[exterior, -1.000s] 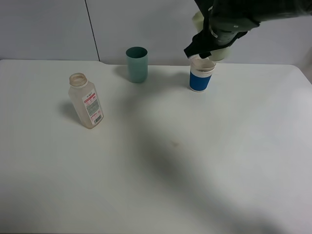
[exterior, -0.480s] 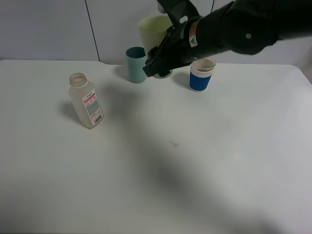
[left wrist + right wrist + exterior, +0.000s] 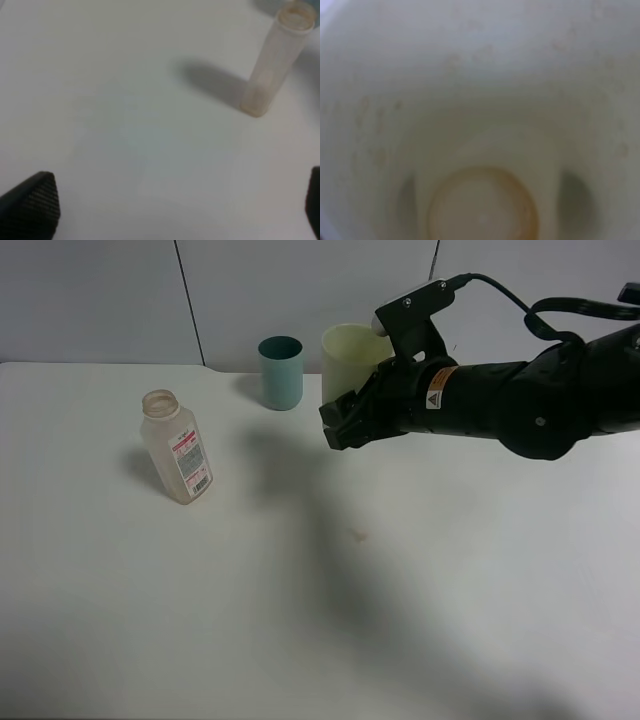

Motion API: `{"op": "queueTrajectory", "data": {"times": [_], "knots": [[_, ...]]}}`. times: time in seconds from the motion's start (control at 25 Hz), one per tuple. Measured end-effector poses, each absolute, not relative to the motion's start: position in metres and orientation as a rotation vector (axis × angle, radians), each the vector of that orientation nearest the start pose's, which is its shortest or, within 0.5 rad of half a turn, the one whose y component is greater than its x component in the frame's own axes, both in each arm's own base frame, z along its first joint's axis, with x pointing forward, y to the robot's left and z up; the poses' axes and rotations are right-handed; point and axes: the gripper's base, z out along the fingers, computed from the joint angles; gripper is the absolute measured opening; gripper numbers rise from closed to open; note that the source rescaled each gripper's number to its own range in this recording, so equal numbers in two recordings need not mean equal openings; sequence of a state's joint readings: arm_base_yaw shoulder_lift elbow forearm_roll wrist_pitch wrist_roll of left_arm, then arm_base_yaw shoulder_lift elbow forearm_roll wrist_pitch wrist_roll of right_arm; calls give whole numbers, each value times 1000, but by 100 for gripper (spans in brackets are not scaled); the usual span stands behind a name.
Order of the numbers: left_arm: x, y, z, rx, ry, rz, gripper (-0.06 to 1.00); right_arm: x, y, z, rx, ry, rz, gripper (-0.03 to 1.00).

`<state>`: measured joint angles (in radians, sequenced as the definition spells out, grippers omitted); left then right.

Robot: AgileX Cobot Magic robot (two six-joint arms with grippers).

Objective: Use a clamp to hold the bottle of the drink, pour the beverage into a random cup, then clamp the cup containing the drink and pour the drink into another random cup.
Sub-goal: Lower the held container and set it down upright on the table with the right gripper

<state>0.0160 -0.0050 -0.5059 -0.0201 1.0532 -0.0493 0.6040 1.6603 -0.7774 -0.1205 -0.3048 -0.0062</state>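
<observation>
1. The right gripper [image 3: 345, 420] is reaching in from the right of the exterior high view, and its jaws are clamping the pale yellow-green tumbler [image 3: 350, 358] high up, at its rim.
2. That tumbler is sitting upright in the grip, just beside the teal cup [image 3: 281, 371], with a narrow gap between the two.
3. The right wrist camera is staring straight into the tumbler's inside [image 3: 480, 115]: droplets are clinging to the wall, and a faint brown ring is showing around the bottom [image 3: 482, 205].
4. Whether the tumbler is touching the white table [image 3: 300, 620] or hanging just above it, I cannot tell.
5. The bottle [image 3: 177, 446] is standing capless on the left side of the table, well apart from the cups, with its white and pink-red label facing the camera.
6. The bottle's body is looking pale and clear; no liquid level is readable in it.
7. A small brownish spot [image 3: 357, 534] is lying on the table near the middle, in front of the black arm.
8. The left gripper [image 3: 175, 220] is hovering over bare table with its dark fingertips [image 3: 32, 202] spread wide at both edges of its wrist view, gripping nothing.
9. From that left wrist camera the bottle [image 3: 277, 57] is showing upright and off to one side, casting a soft shadow across the tabletop.
</observation>
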Motion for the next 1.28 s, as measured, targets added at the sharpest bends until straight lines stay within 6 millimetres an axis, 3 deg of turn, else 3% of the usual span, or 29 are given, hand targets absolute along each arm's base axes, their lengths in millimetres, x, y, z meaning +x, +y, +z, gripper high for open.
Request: {"op": "queueTrajectory", "data": {"times": [0.16, 0.36, 0.6, 1.12, 1.28], "knots": [[-6, -2, 279, -65, 2025, -45, 100, 275, 191, 187, -750, 1957, 331, 0], [-6, -2, 279, -65, 2025, -45, 100, 280, 195, 152, -765, 2036, 322, 0], [-6, -2, 279, -65, 2025, -45, 100, 286, 198, 128, -757, 2039, 321, 0], [-6, -2, 279, -65, 2025, -45, 100, 291, 194, 113, -821, 2009, 266, 0], [-6, -2, 279, -65, 2025, -45, 100, 293, 196, 100, -839, 1994, 260, 0]]}}
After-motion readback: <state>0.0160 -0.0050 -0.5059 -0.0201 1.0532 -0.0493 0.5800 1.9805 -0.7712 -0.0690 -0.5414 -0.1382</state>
